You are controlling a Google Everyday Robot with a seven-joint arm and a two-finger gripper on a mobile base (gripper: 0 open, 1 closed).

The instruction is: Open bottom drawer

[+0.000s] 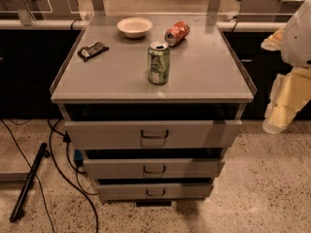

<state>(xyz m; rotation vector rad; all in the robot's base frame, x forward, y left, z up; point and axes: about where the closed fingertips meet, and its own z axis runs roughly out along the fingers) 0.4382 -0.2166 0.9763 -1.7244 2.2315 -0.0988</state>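
Lowest in the grey cabinet, just above the speckled floor, sits the bottom drawer [154, 191], the narrowest of three fronts, with a small dark loop handle [155, 192] at its centre and a dark gap along its top edge. Above it come the middle drawer [154, 169] and the top drawer [153, 134], each wider, each with its own loop pull. On the bench [204, 81] a green drink can [158, 63] stands upright near the middle; its label is too small to read. Behind it an orange can [177, 33] lies on its side, beside a white bowl [134, 26]. A dark snack packet [93, 50] lies toward the left edge, its print unreadable. Black cables [63, 174] and a black bar [29, 181] lie on the floor at left. Off the cabinet's right side, higher than the top drawer and well apart from the bottom drawer, hangs the pincer [284, 103]; I cannot tell whether it is wide or narrow.
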